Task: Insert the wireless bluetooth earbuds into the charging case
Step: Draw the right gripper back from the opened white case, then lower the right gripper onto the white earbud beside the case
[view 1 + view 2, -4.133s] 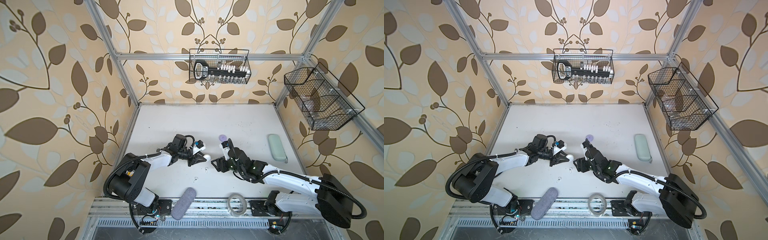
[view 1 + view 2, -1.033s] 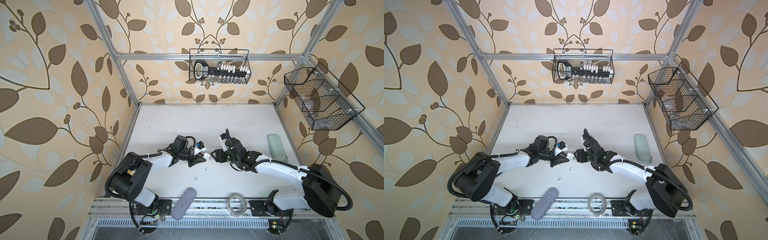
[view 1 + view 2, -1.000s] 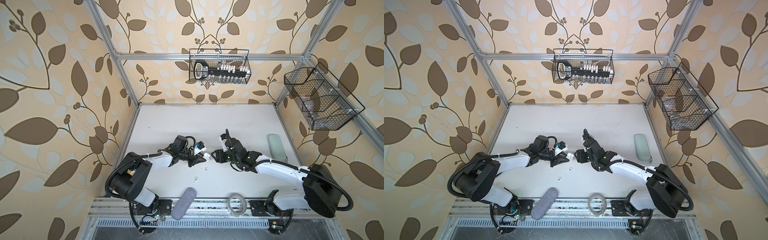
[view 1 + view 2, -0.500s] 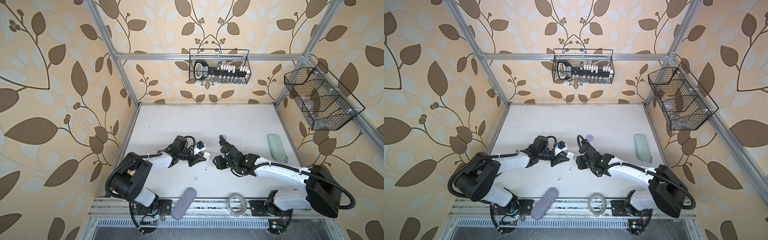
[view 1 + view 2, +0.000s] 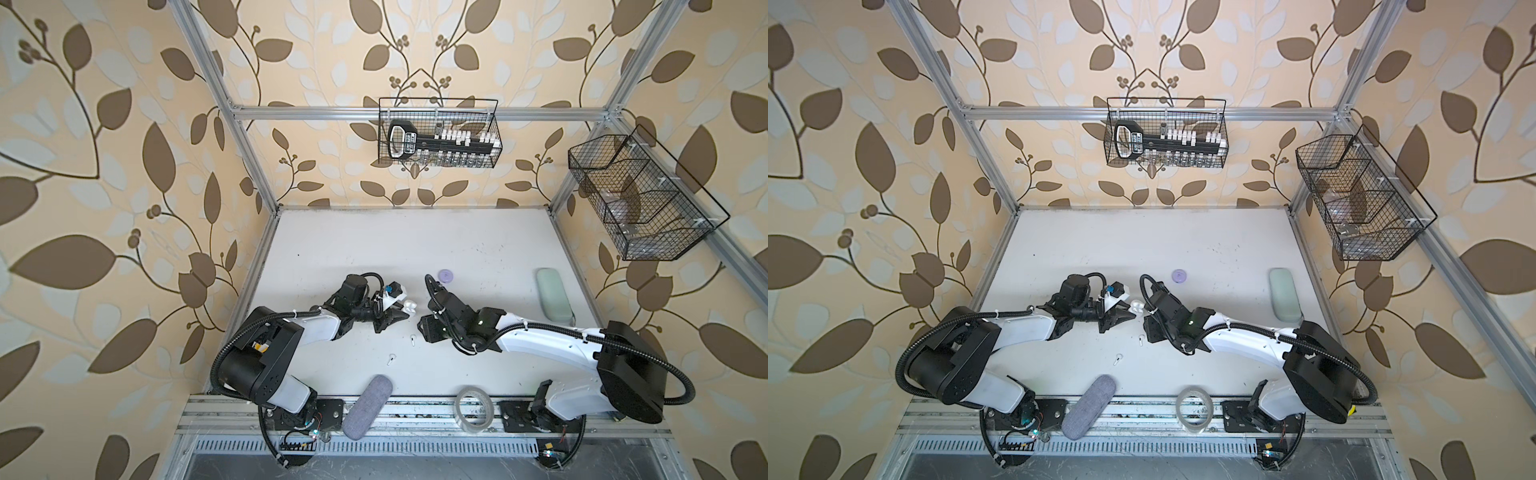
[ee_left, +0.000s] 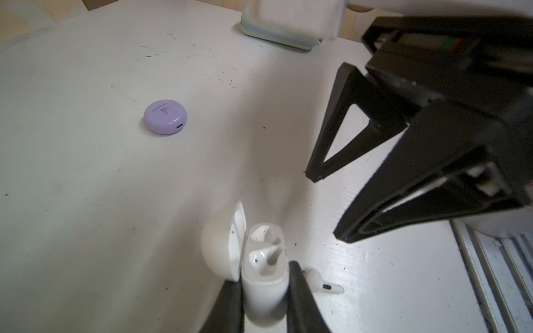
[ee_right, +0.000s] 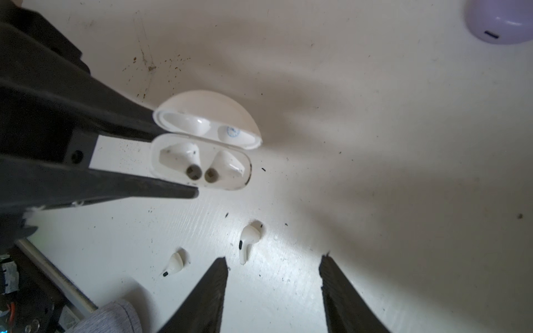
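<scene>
Closest to me, on the front rail, lie a grey fabric oblong pouch (image 5: 367, 405) and a roll of clear tape (image 5: 475, 409). Just past them, two tiny white stemmed plastic earbuds rest loose on the white tabletop (image 5: 374, 249): the front earbud (image 5: 390, 359), then the second earbud (image 7: 248, 240). The right gripper (image 7: 274, 259) hangs low over that second one, jaws apart and empty, with both tips still clear of the stem.

Beyond it the left gripper (image 6: 264, 285) is clamped on the lower body of the white glossy charging case (image 7: 202, 161). The hinged lid (image 7: 207, 121) is thrown back and both sockets are bare.

Farther off sit a closed lilac round case (image 5: 446, 275) and a mint-green oblong case (image 5: 555, 296). I see no lilac earbuds.

The worry, to my eye, is the pick. A tip landing on the stem could flick the slippery bud away instead of pinching it. Later, pressing a bud into a socket could tip or slide the case, which is held low, or the lid could drop shut.
</scene>
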Controlling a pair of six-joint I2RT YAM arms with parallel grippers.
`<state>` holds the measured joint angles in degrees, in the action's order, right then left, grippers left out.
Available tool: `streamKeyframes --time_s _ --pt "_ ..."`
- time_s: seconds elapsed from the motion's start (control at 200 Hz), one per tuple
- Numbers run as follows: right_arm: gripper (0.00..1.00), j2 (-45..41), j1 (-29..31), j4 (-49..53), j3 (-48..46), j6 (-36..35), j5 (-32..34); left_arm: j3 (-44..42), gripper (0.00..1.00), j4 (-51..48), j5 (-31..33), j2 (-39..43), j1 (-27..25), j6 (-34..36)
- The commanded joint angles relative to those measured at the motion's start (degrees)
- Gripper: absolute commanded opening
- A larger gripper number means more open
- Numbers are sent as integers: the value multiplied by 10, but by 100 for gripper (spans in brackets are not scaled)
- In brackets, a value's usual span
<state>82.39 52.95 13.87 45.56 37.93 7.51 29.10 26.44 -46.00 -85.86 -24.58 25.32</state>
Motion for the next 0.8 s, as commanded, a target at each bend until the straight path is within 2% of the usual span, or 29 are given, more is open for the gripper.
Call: streamKeyframes --time_s 0.0,0.265,0.35,0.795 --pt "53 11 4 -4 8 12 9 -2 17 42 -30 17 9 -5" --pt "52 27 15 -8 18 18 5 8 10 20 -96 13 38 5" --pt "52 34 20 -4 24 19 6 26 9 -39 -127 12 44 45" --pt "49 84 43 5 56 28 4 42 4 -94 -166 7 56 84"
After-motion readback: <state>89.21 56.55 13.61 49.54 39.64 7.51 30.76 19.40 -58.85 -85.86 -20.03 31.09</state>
